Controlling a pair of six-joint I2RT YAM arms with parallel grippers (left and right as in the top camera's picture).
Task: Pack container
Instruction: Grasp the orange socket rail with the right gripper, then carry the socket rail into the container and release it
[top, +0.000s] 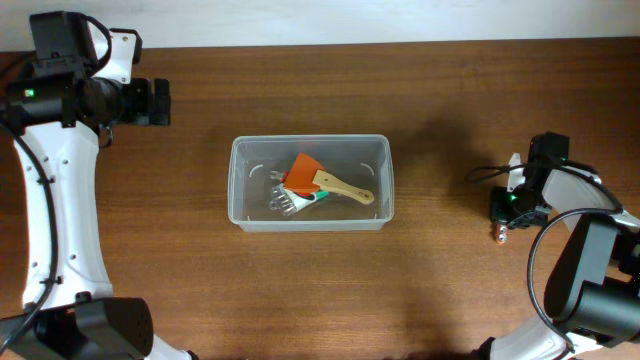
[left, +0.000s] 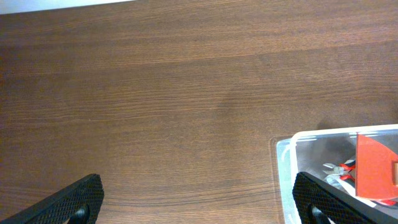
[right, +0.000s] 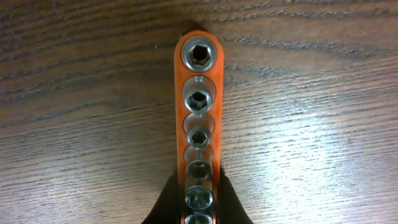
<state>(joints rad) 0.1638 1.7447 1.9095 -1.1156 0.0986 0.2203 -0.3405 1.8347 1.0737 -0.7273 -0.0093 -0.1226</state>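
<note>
The clear plastic container (top: 310, 183) stands mid-table; its corner shows in the left wrist view (left: 292, 149). Inside lie an orange scraper (top: 303, 171) with a wooden handle (top: 345, 188) and a silver pronged tool. My left gripper (top: 160, 102) is open and empty above the bare table, left of the container; its fingertips show in the left wrist view (left: 199, 202). My right gripper (top: 503, 212) is at the far right, shut on an orange socket rail (right: 199, 124) that holds several steel sockets. The rail is close over the wood.
The brown wooden table (top: 450, 90) runs to a pale back edge. The right arm's body and cable (top: 560, 200) fill the right side.
</note>
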